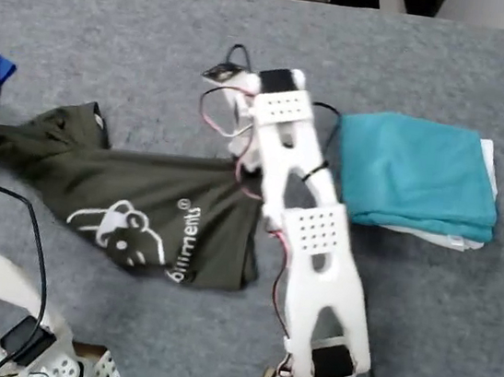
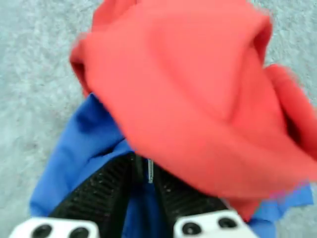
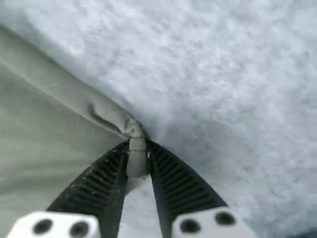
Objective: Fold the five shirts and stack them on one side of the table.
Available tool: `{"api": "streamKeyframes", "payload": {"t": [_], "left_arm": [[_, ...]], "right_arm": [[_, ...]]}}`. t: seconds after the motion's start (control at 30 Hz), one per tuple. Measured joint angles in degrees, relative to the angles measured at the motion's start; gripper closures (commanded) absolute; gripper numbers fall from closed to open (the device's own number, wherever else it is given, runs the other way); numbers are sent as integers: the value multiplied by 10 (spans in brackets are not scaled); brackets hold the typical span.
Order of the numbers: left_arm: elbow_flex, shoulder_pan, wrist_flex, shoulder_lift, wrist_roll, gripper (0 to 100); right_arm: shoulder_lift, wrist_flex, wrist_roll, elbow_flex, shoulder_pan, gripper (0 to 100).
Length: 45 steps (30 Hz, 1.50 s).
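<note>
The olive-green cotton shirt with a white chest print [image 1: 157,204] is spread unfolded on the grey felt-covered table [image 1: 113,40], left of centre, and is drawn out sideways towards the table's left edge. A thickened fold of its edge is pinched between the clenched jaws of the right gripper [image 3: 137,148] at the shirt's right side.

The cloth is judged light, limp and unable to keep a shape. It is best taken at seams or corners, where the doubled fabric gives purchase, and two holds are needed if it is to be kept flat. Drag on the felt is to be expected.

At the far left, a crumpled blue shirt [image 2: 84,144] lies under a bunched red shirt [image 2: 188,89]. The left gripper [image 2: 143,168] is closed at its tips, apparently on a fold of the blue cloth.

On the right side, a folded teal shirt [image 1: 417,173] is stacked on a folded white shirt [image 1: 488,159].
</note>
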State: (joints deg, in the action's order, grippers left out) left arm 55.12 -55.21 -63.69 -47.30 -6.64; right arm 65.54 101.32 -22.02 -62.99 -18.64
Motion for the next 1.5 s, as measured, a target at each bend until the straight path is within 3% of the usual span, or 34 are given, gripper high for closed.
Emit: {"api": "streamKeyframes", "payload": {"t": [0.2, 0.37, 0.63, 0.77, 0.93, 1.03, 1.17, 1.5], "left_arm": [[93, -15, -105, 0, 0, 979], [113, -20, -177, 0, 0, 978], [113, 44, -347, 0, 2, 978], [102, 67, -364, 4, 3, 971], [36, 65, -366, 69, 2, 847], [-11, 67, -366, 121, 3, 822], [-82, 67, -366, 175, 3, 822], [-258, 93, -366, 299, -12, 818]], "right_arm": [[-127, 0, -67, 176, 94, 990], [-319, 0, -118, 392, 100, 990], [-644, 0, -125, 689, -33, 990], [-784, 0, -105, 789, -141, 990], [-909, 1, -85, 824, -292, 944], [-949, 1, -47, 823, -353, 763], [-973, 1, -14, 823, -360, 572], [-963, -3, -9, 716, -359, 617]]}}
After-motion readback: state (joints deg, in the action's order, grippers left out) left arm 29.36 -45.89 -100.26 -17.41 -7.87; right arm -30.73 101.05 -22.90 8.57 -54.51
